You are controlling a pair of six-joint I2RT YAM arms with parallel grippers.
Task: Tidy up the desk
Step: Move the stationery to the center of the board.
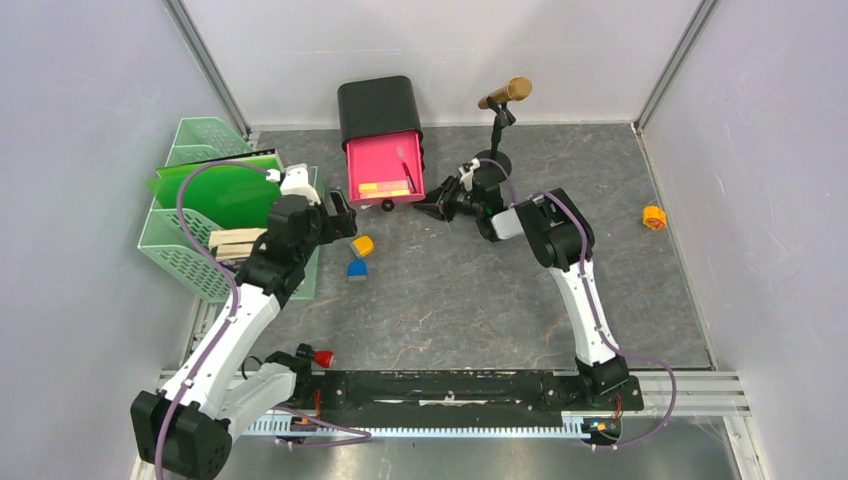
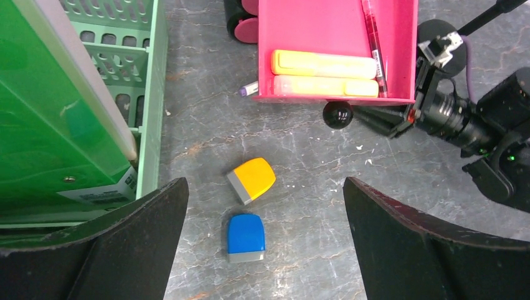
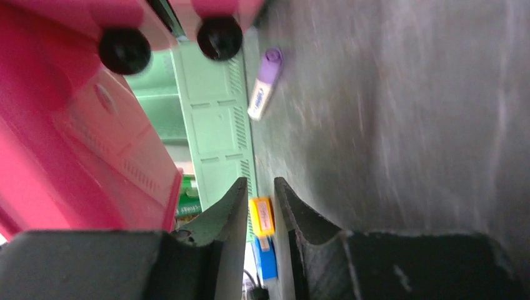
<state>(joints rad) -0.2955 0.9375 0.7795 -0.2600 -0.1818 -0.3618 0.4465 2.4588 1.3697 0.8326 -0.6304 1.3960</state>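
Worktop lies under both hands with loose bits spread over it, so there is plenty left to tidy. Main risk as I see it: the right hand sits low, just short of the black knob on the open pink drawer. A push from there could slide the whole drawer box instead of closing it. It could also jam on the purple-capped stick, which lies ahead of the fingertips, close by the drawer front. Second risk: the orange block and blue block lie near each other directly below the left hand. A sloppy descent may pinch one and kick the other, or clip the mint tray just outside its left finger. The two hands are also near each other across the drawer front, so a clash is possible. Right hand: fingers nearly pressed together with a thin gap, nothing in it, touching nothing I can see. Left hand: spread wide, empty, hovering clear.
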